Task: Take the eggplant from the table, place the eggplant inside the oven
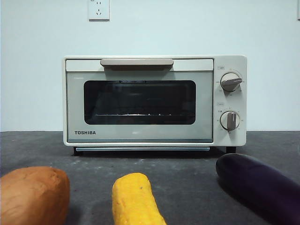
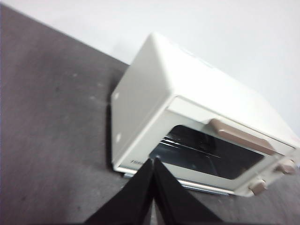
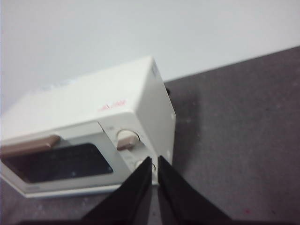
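The dark-purple eggplant [image 1: 262, 185] lies on the grey table [image 1: 187, 173] at the near right, in front of the oven's right corner; its stem end runs out of the picture. The cream Toshiba oven [image 1: 154, 101] stands at the back with its glass door closed and the wire rack visible behind it. Neither arm shows in the front view. My left gripper [image 2: 153, 161] is shut and empty, held high off the oven's [image 2: 197, 122] left side. My right gripper [image 3: 154, 160] is shut too, raised off the oven's [image 3: 93, 131] right side.
An orange-brown sweet potato [image 1: 33, 194] lies at the near left and a yellow corn-like cob [image 1: 135, 199] at the near middle. Behind the oven is a white wall with a socket [image 1: 99, 9].
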`<state>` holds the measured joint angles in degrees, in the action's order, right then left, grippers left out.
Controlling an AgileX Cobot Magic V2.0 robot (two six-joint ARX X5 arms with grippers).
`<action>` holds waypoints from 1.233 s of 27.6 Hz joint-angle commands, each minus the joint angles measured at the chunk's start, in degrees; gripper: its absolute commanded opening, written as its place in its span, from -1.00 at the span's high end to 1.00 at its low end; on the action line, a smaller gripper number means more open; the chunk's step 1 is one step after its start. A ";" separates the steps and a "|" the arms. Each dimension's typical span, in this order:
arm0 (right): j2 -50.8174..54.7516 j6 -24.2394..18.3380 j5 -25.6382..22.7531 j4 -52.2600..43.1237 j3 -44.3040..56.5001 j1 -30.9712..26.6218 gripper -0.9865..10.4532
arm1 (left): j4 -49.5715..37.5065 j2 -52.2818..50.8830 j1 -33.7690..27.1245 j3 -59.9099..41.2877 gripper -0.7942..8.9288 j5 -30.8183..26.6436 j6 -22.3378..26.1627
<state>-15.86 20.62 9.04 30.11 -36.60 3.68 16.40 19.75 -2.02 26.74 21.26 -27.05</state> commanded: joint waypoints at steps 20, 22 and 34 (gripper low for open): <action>-22.47 -15.23 16.04 31.45 -15.17 0.96 0.47 | 10.95 24.76 7.85 18.01 0.82 16.13 13.35; -24.61 -15.06 18.12 34.53 -15.15 2.16 0.30 | 10.64 25.49 8.92 18.01 0.82 16.11 13.38; -40.94 -0.74 1.31 26.21 -10.29 30.75 0.23 | 7.82 26.73 11.65 18.01 0.82 16.04 13.35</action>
<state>-56.01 16.97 11.03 56.90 -46.59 33.69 24.64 46.09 9.52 43.68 37.26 -14.48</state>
